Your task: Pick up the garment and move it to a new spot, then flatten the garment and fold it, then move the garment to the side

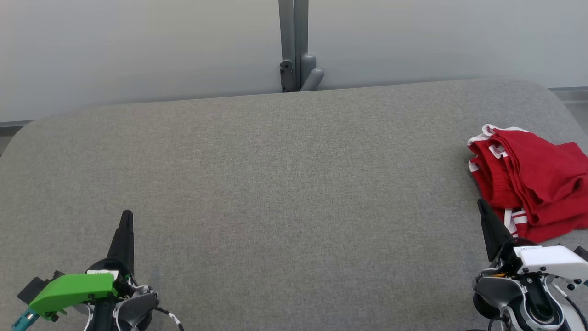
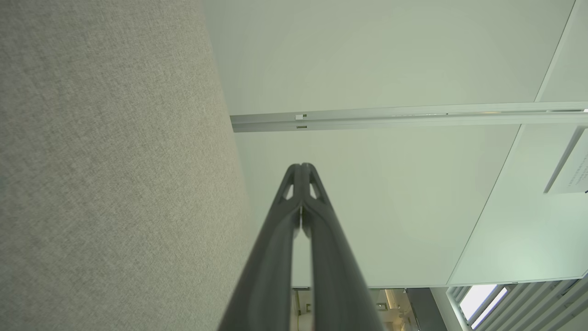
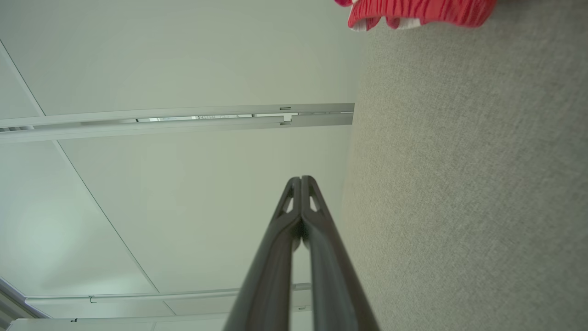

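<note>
The garment [image 1: 533, 179] is red with white trim and lies bunched in a loose fold at the right edge of the grey padded table [image 1: 275, 184]. Its red edge [image 3: 413, 11] peeks in at the top of the right wrist view. My right gripper [image 1: 483, 205] is shut and empty, its tip just in front of the garment's near left corner. In the right wrist view the right gripper [image 3: 301, 178] has its fingertips pressed together. My left gripper [image 1: 127, 215] rests shut and empty at the lower left, far from the garment. Its fingers [image 2: 301, 166] also meet at the tip.
A grey post with a bracket [image 1: 296, 46] stands behind the table's far edge against a pale wall [image 1: 138, 46]. The table's rounded corners curve away at the far left and far right.
</note>
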Available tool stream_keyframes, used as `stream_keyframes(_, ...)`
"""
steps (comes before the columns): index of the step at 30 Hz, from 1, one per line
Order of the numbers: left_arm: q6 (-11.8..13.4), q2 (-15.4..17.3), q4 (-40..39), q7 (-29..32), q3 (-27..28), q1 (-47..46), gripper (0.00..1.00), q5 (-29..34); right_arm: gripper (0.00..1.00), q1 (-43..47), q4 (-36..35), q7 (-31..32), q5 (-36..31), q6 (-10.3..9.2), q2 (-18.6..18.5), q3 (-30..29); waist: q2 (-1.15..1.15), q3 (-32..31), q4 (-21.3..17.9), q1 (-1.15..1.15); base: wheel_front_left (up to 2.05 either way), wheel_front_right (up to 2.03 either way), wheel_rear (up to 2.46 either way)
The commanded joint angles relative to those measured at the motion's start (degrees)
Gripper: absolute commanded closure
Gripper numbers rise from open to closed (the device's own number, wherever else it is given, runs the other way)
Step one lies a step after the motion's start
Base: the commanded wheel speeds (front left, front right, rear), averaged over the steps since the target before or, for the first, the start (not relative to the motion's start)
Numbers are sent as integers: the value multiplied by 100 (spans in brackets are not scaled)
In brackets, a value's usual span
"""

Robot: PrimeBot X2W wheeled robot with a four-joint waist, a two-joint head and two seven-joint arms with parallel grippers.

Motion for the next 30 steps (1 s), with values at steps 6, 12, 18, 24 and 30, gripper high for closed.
stream_keyframes(6, -20, 38, -19, 4, 7, -68, 100, 0, 100, -23, -29, 20, 27, 2, -28, -9, 0, 0, 0, 0, 0, 0, 0)
stream_keyframes(12, -20, 38, -18, 4, 7, -68, 100, 0, 100, -23, -29, 20, 27, 2, -28, -9, 0, 0, 0, 0, 0, 0, 0)
stream_keyframes(18, -20, 38, -18, 4, 7, -68, 100, 0, 100, -23, -29, 20, 27, 2, -28, -9, 0, 0, 0, 0, 0, 0, 0)
stream_keyframes(24, -20, 38, -19, 4, 7, -67, 100, 0, 100, -23, -29, 20, 27, 2, -28, -9, 0, 0, 0, 0, 0, 0, 0)
stream_keyframes(30, -20, 38, -19, 4, 7, -67, 100, 0, 100, -23, -29, 19, 27, 2, -28, -8, 0, 0, 0, 0, 0, 0, 0)
